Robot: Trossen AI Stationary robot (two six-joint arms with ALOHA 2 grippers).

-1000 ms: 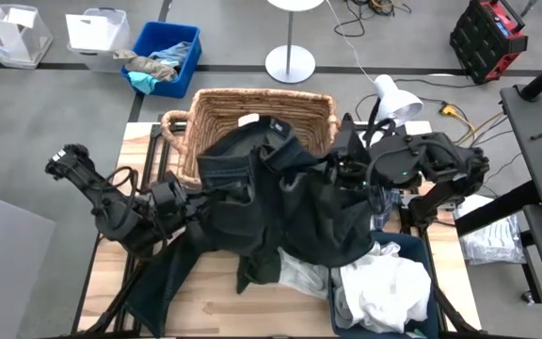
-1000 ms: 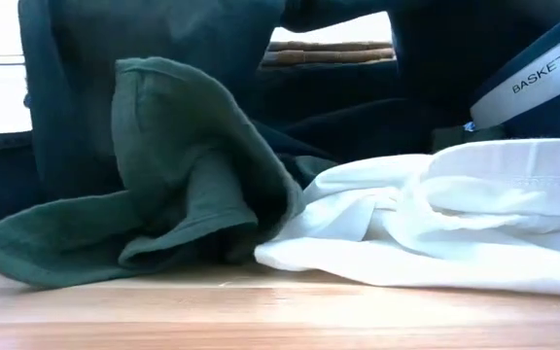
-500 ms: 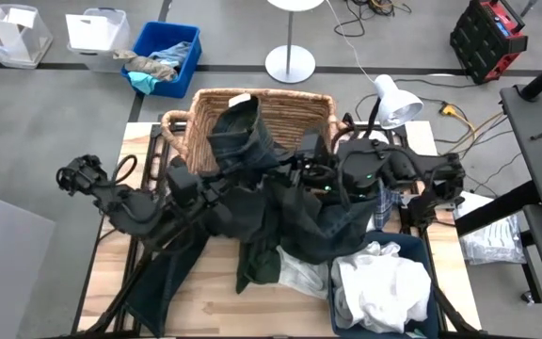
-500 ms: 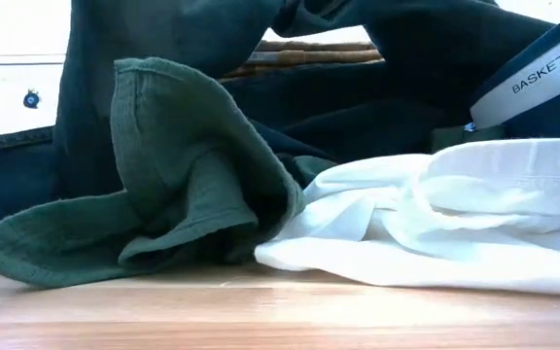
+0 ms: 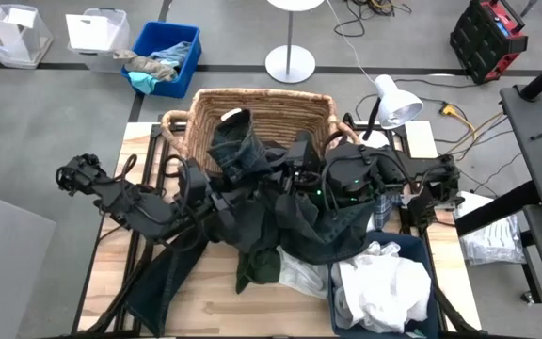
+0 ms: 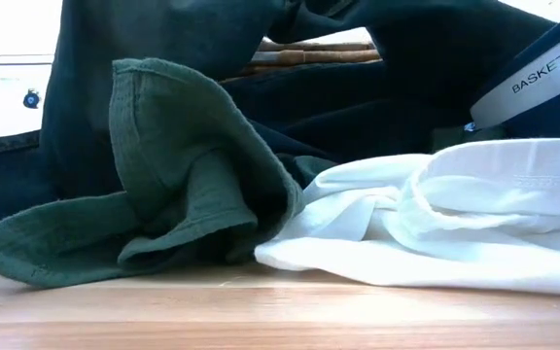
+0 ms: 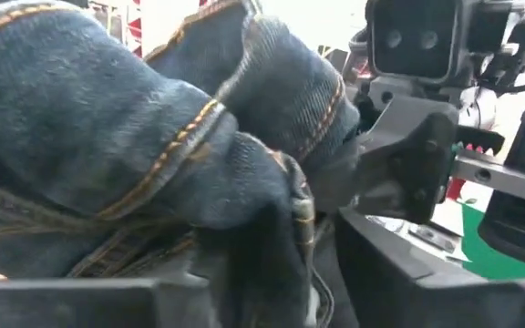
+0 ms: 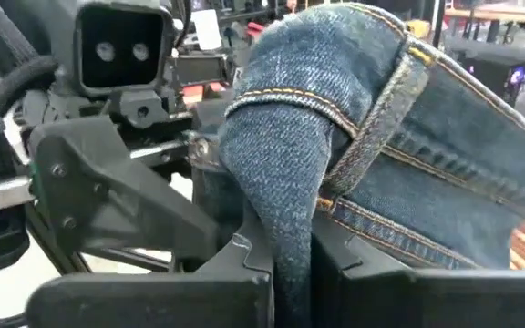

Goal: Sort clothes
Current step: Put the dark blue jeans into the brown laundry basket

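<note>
A dark blue denim garment point(image 5: 252, 184) with orange stitching hangs bunched between my two grippers at the table's middle, in front of the wicker basket point(image 5: 262, 113). My left gripper point(image 5: 213, 196) is partly open around its left part and my right gripper point(image 5: 301, 181) is shut on its right part. Its lower part drapes onto a dark green garment point(image 6: 163, 185) and white clothes point(image 6: 436, 224) lying on the table. The two grippers stand close together, facing each other. My left gripper has a thick fold of the denim point(image 7: 276, 214) loose between its two fingers, several layers, coming level from the table's left. The cloth bulges up above the fingers. My right gripper pinches a folded seam edge of the denim point(image 8: 285, 232) between its two fingers, coming level from the table's right. The fold stands up above the fingers, slack.
A blue basket point(image 5: 412, 250) marked "BASKET 7" with white clothes point(image 5: 384, 287) stands at the near right. A dark garment point(image 5: 163, 282) hangs over the near left edge. A white lamp point(image 5: 393, 99) is at the far right. A blue bin with rags point(image 5: 163, 56) stands on the floor.
My left gripper has gone toward the table's right and my right gripper toward its left, closing in on each other. The denim garment, spread wide before, has bunched up between them, its upper part rising in a fold over the wicker basket's front rim.
</note>
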